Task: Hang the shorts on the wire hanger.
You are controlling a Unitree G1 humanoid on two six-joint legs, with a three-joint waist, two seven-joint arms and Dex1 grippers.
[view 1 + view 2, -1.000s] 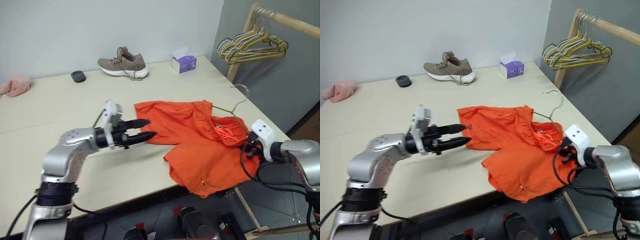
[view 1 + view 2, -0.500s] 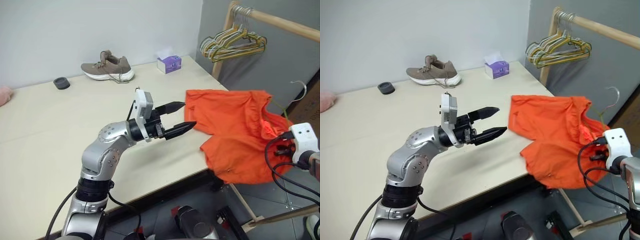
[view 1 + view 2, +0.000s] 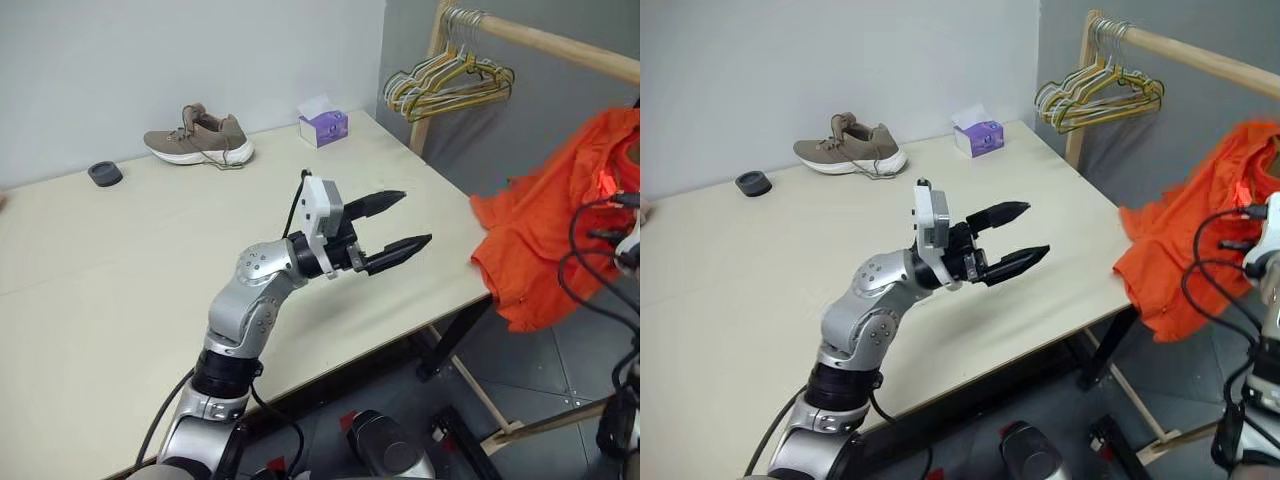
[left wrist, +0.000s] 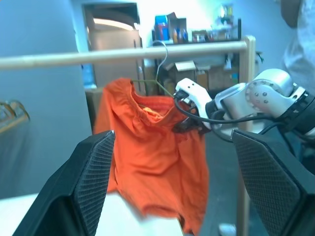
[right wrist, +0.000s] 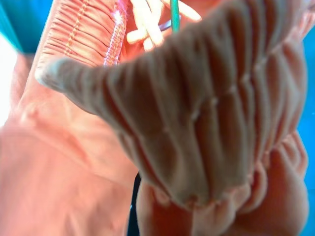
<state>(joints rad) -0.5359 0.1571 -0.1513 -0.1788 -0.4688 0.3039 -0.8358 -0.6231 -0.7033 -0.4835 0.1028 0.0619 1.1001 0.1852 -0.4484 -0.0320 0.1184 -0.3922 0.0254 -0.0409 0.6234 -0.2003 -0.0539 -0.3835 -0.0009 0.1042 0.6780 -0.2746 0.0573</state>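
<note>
Left wrist view: shorts hang beside right gripper — probably gripped.

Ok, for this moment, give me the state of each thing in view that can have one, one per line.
shorts: lifted off the table, hanging on the wire hanger beside the table's edge
wire hanger: inside the waistband, hook up near the wooden rail
left gripper: open, empty, above the table
right gripper: shut, at the shorts' waistband
shoe: upright on the table
hangers on the rail: hanging, bunched
</note>
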